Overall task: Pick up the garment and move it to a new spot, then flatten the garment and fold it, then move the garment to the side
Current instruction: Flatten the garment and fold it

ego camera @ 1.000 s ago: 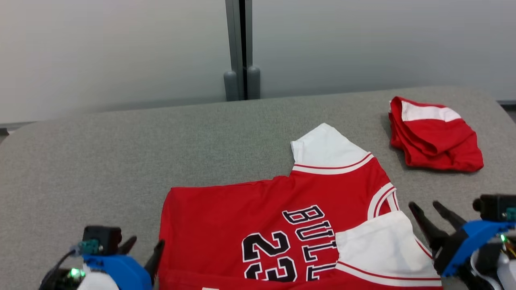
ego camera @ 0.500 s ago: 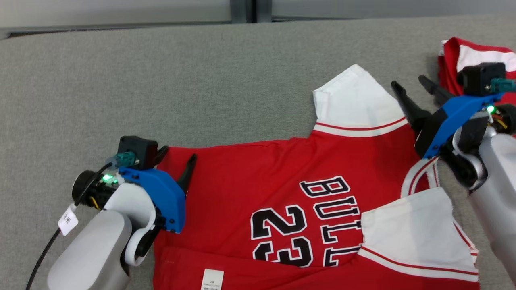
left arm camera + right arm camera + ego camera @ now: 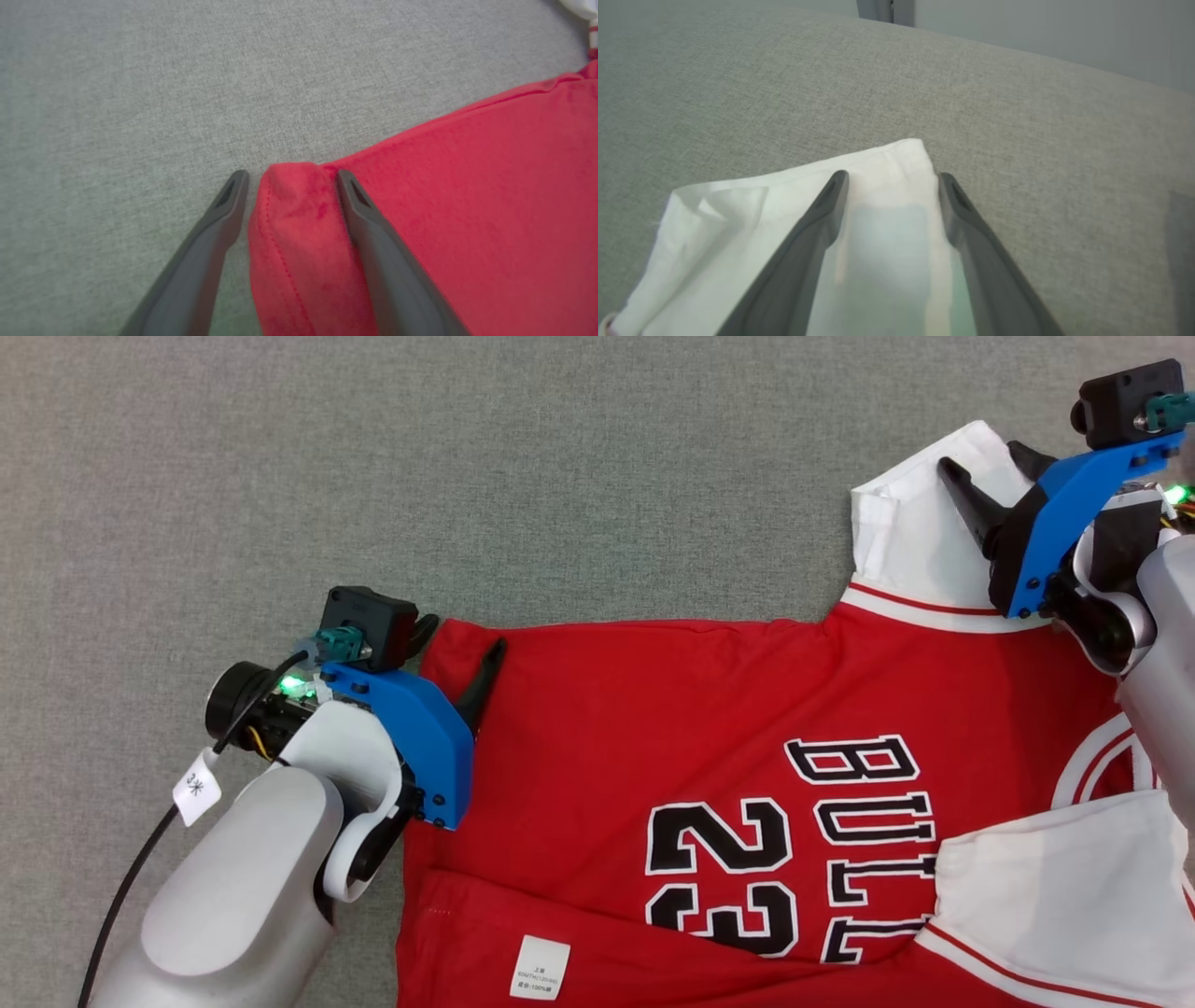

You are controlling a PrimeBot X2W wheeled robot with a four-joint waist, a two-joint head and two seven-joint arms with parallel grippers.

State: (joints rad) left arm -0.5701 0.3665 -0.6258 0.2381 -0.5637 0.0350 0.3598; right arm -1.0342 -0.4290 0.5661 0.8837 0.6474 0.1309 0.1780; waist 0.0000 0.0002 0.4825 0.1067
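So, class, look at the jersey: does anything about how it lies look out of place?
Yes. The jersey isn't flat: one white sleeve is folded over the chest, hiding part of the lettering, and the near edge is turned up, showing a white label.

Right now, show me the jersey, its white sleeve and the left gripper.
jersey [image 3: 653, 700]: head view, plain red cloth near the number.
white sleeve [image 3: 910, 537]: head view, middle of its white cloth.
left gripper [image 3: 292, 173]: left wrist view, midway between its open fingertips, over the jersey's corner.
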